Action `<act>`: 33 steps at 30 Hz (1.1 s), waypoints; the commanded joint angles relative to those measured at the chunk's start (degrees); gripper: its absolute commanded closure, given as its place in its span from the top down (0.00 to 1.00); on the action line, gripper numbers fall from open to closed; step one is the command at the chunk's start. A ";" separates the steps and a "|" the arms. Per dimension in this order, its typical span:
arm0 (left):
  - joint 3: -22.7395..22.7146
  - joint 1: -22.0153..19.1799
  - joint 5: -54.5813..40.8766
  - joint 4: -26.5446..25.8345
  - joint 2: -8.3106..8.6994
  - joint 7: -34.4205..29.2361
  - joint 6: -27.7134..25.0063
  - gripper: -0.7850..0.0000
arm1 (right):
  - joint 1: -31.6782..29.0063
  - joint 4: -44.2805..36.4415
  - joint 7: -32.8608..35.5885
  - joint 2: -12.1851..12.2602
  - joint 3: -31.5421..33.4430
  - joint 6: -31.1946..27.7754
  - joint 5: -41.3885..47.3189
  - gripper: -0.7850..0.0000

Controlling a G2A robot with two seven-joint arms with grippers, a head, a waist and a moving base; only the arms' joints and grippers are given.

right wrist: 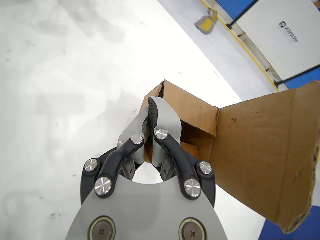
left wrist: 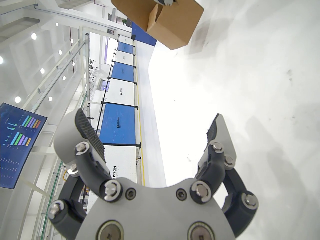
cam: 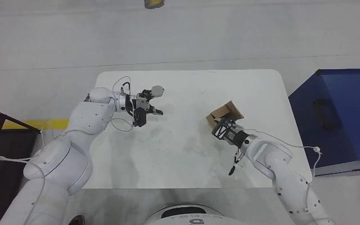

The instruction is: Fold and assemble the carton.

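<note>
My right claw point(right wrist: 151, 103) is pinched nearly closed on one thin cardboard wall of the carton point(right wrist: 195, 116). One finger sits inside the open box and the other outside, with brown board showing between them. The carton is small, plain brown cardboard, only partly assembled, with its mouth open towards this claw. One wide flap point(right wrist: 262, 163) sticks out from the box just beside the claw, on the side away from my other arm. A smaller flap is folded in over the opening just beyond the fingertips. From above, the carton is held above the white table point(cam: 169, 157), directly ahead of the right claw and touching it.

My left claw point(left wrist: 150, 116) is spread wide and holds nothing. Its two ridged dark pads point(left wrist: 91, 136) are far apart, with bare, scuffed tabletop between them. It hovers above the table, well apart from the carton. The open jaws point across the table at the box, which sits straight ahead of them with the right claw's finger clamped on its top edge.

Off the table, beyond the right claw, is a blue bin point(cam: 332, 118).
</note>
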 commanded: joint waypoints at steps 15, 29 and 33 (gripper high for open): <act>4.20 -0.83 9.48 -10.09 -1.68 2.33 2.23 1.00 | 5.20 -1.37 9.17 1.12 -2.84 -21.37 1.84 0.00; 5.06 -1.64 12.53 -13.75 -2.84 -4.31 -0.98 1.00 | 7.03 -0.64 7.04 1.45 -5.85 -23.10 -0.06 0.00; 4.76 -3.16 13.05 -13.26 -3.30 -9.14 -3.39 1.00 | 7.54 -0.38 5.94 1.66 -6.39 -24.30 -1.32 0.00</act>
